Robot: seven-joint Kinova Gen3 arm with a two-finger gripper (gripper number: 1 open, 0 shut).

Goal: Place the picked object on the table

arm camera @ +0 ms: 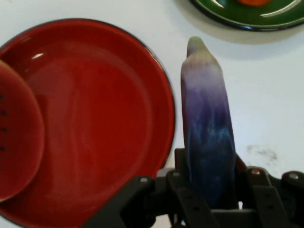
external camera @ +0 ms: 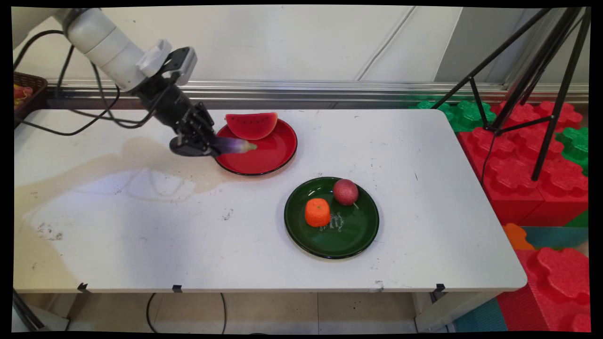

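Your gripper [external camera: 213, 143] is clamped on the purple eggplant [arm camera: 207, 137] beside the red plate [external camera: 273, 157]; stained white table [external camera: 141, 226], foam blocks [external camera: 527, 155] to the right.

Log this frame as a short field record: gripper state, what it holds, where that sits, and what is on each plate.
gripper: gripper shut on the eggplant
held item: purple eggplant, tip pointing away from the fingers
position: at the left edge of the red plate; whether it is above the plate or beside it cannot be told
red plate contents: watermelon slice at the far rim
green plate contents: orange and a reddish round fruit
surface: white table
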